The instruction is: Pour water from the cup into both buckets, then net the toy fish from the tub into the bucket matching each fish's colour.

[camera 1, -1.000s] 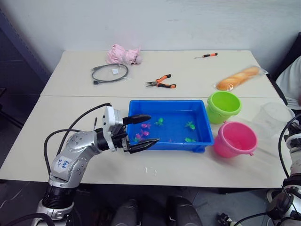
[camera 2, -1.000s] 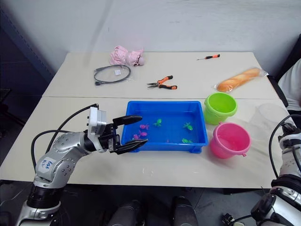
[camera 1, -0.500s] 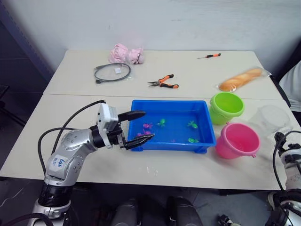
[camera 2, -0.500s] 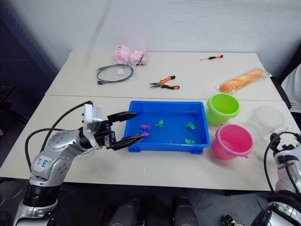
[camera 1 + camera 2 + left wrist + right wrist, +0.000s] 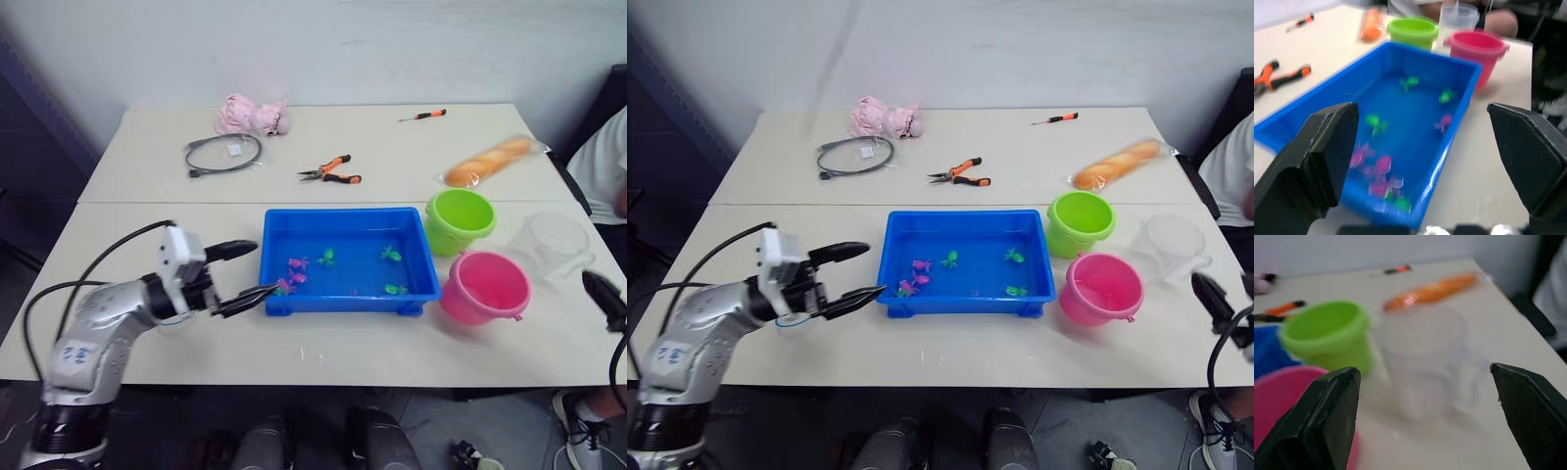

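Note:
The blue tub sits mid-table with pink toy fish and green toy fish in it. My left gripper stands open just off the tub's left end, above its rim and holding nothing; in its wrist view the left gripper looks along the tub. Right of the tub are the green bucket and, nearer, the pink bucket. The clear cup stands upright to the right of them. My right gripper is open a short way in front of the cup, apart from it.
At the back of the table lie orange-handled pliers, a coiled grey cable, a pink soft toy, a small screwdriver and a bagged bread loaf. A person in white sits at the right edge.
The left gripper has drawn back leftward from over the tub's left end to beside it. A right finger has come into view at the right table edge. The camera has shifted.

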`<state>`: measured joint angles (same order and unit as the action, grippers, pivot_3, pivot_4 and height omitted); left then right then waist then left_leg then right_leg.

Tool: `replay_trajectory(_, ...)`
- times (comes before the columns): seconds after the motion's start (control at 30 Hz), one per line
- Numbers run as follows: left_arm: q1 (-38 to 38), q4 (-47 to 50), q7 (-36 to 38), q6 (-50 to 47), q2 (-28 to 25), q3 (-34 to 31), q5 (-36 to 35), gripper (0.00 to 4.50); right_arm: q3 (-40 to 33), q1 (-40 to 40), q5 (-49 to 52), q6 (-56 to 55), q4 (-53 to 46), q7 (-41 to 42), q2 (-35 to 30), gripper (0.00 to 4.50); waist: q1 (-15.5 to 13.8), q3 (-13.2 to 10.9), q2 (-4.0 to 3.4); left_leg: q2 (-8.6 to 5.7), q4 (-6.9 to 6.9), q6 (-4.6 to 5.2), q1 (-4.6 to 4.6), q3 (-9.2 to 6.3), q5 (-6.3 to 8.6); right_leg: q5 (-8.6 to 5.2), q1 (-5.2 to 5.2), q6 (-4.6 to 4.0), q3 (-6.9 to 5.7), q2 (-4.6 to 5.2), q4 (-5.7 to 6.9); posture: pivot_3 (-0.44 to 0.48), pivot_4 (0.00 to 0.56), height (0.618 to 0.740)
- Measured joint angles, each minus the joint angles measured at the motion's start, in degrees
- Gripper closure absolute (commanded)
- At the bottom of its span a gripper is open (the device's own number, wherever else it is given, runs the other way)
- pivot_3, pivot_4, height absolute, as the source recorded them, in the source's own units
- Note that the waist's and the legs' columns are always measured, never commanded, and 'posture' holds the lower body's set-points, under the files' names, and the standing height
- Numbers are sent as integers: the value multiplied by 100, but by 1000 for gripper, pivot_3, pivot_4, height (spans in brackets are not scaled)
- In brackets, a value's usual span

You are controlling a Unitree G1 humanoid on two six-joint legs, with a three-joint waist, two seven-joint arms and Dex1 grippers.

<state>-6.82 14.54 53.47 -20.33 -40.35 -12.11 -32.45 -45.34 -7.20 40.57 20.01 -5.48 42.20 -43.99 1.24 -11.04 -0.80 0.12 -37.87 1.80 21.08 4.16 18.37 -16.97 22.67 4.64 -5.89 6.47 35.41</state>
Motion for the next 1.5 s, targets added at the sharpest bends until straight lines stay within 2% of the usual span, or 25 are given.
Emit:
replay_trajectory(0.07, 153, -221, 80, 47, -212, -341, 40, 0, -23, 11, 19, -95, -430, 292, -331, 78, -31, 1, 24, 7, 1, -4, 2, -21, 3, -3, -1, -6, -16, -2, -2, 0, 150, 740)
replay_trajectory(0.1, 466, -212, 195, 24, -432, -570, 28, 0, 28, 40, 116, -155, -677, 596, -376, 78, -54, -6, 51, 16, 4, -13, 4, -27, 8, -8, 0, -15, -22, -6, -5, 0, 150, 740)
replay_trajectory(0.2, 1319, -332, 241, -81, -582, -1133, 35, 0, 312, 233, 507, -224, -1228, 961, -188, 78, -83, -8, 53, 21, 9, -27, 10, -27, 14, -10, 0, -18, -20, -8, -27, 0, 150, 740)
replay_trajectory(0.33, 1945, -417, -112, 0, -413, -1780, 151, 0, 1142, 205, 310, -389, -1729, 1232, -130, 78, -200, -11, 54, 18, 9, -22, 20, -30, 27, -9, -1, -17, -24, -1, -53, 0, 150, 740)
replay_trajectory(0.4, 2438, -697, -450, 194, -255, -2286, 452, 0, 1468, 283, 208, -641, -1740, 1267, 274, 78, -219, -10, 56, 17, 11, -16, 20, -27, 40, -9, -1, -17, -25, -1, -62, 0, 150, 740)
replay_trajectory(0.47, 2774, -832, -727, 239, -98, -2611, 591, 0, 1684, 207, -19, -937, -1695, 1456, 335, 78, -254, -12, 54, 12, 11, -8, 23, -26, 47, -9, -1, -17, -24, 3, -68, 0, 150, 740)
replay_trajectory(0.63, 3344, -587, -1689, -550, 421, -3409, 537, 0, 2192, 140, -786, -2323, -1538, 2128, 593, 78, -263, -7, 69, 11, 9, 3, 18, -27, 62, -9, -16, -15, -25, 3, -87, 0, 150, 740)
replay_trajectory(0.77, 3409, 63, -2150, -1409, 581, -3376, 290, 0, 2599, -72, -897, -2814, -1222, 2638, 673, 78, -278, -9, 72, 8, 0, -1, 17, -28, 66, -8, -21, -15, -22, 8, -86, 0, 150, 740)
replay_trajectory(0.83, 3221, 447, -2321, -1857, 577, -3186, 96, 0, 2701, -73, -893, -2940, -1207, 2788, 672, 78, -267, -10, 71, 9, -4, -9, 16, -28, 70, -5, -22, -10, -19, 8, -85, 0, 150, 740)
replay_trajectory(0.97, 2310, 778, -2792, -2532, 447, -2697, -53, 0, 2750, -40, -772, -2881, -1237, 2837, 640, 78, -262, -10, 72, 11, -5, -17, 8, -30, 62, -6, -19, -12, -22, 8, -56, 0, 150, 740)
replay_trajectory(1.1, 822, 609, -3320, -3208, 291, -1703, 80, 0, 2884, -82, -559, -2324, -1635, 2673, 428, 78, -271, -11, 68, 9, -6, -49, 6, -30, 34, -6, -14, -13, -24, 7, -35, 0, 150, 740)
replay_trajectory(1.23, -240, -37, -3639, -3607, 336, -928, 303, 0, 2909, -67, -522, -2039, -1930, 2366, 399, 78, -233, -10, 71, 7, -6, -30, 9, -23, 23, -4, -11, -8, -25, 2, -34, 0, 150, 740)
replay_trajectory(1.5, -1383, -1605, -3720, -3394, 569, -39, 938, 0, 2920, -73, -672, -1849, -2273, 1783, 407, 78, -290, -13, 80, 0, -11, -28, 14, -22, 21, -1, -9, -3, -29, -1, -31, 0, 150, 740)
